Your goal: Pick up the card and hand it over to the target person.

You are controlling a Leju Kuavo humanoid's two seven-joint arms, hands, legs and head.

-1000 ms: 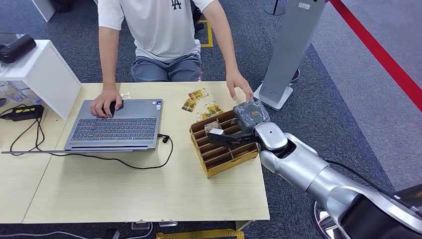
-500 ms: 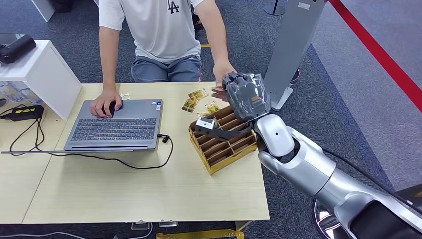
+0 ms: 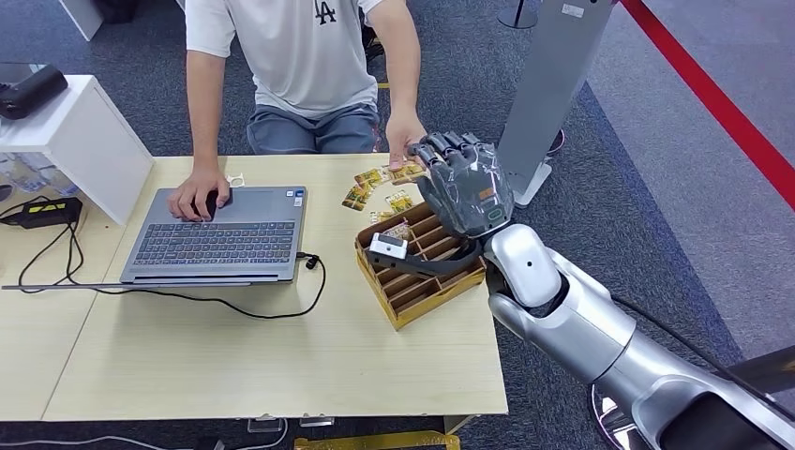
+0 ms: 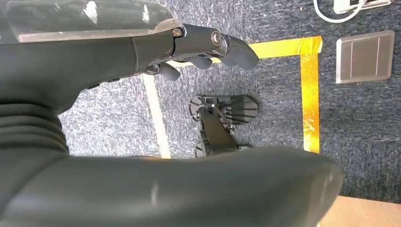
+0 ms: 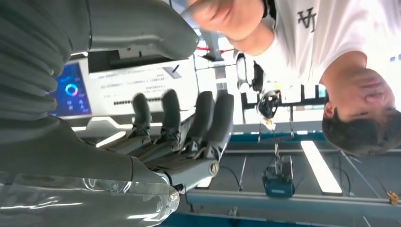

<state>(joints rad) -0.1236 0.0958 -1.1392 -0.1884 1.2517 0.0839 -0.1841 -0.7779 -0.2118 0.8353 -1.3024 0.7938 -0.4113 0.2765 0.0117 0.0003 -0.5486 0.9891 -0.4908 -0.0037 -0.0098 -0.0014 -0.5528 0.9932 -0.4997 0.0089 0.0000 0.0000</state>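
Note:
My right hand (image 3: pixel 466 183) is raised above the wooden card organizer (image 3: pixel 412 302), its back towards me and its fingers pointing at the seated person. In the right wrist view the right hand (image 5: pixel 179 123) has straight fingers and the thumb apart, with nothing between them. The person's hand (image 3: pixel 403 148) reaches in at my fingertips and touches a yellow card (image 3: pixel 409 172) just below it. Other cards (image 3: pixel 372 177) lie loose on the table behind the organizer. My left hand (image 4: pixel 203 40) hangs over the carpet, fingers loosely out, holding nothing.
A grey laptop (image 3: pixel 220 234) with a black cable sits left of the organizer, and the person's other hand (image 3: pixel 197 197) rests on its touchpad. A white shelf (image 3: pixel 80 131) stands at the far left. A grey pillar stand (image 3: pixel 544 94) rises off the table's right end.
My right hand has risen from the organizer and swung forward towards the person. The person's hand has moved left, and a card now lies under that hand.

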